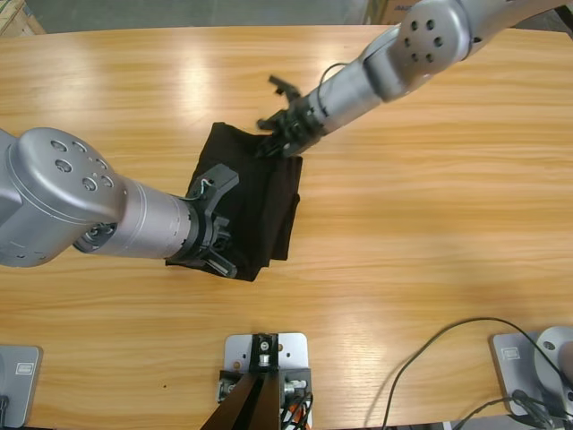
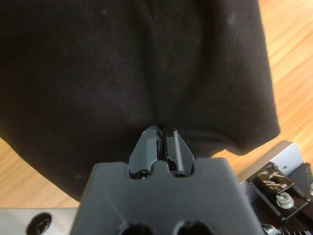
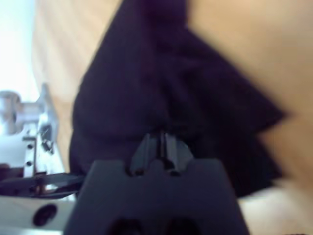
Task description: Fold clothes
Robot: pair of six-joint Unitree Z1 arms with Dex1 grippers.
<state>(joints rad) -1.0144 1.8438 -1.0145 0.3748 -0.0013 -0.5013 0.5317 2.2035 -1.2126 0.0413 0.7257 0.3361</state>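
Both grippers, left (image 2: 161, 131) and right (image 3: 159, 139), are pinched on my shirt (image 1: 255, 202) over the table (image 1: 430, 233). If one tugs harder, the soft knit probably slips and the fold sags.

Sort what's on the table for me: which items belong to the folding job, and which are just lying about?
Job:
- black shirt, folded into a bundle
- left tool, shut on the shirt's near edge
- right tool, shut on its far edge

Lying about:
- black cable at the table's near right edge
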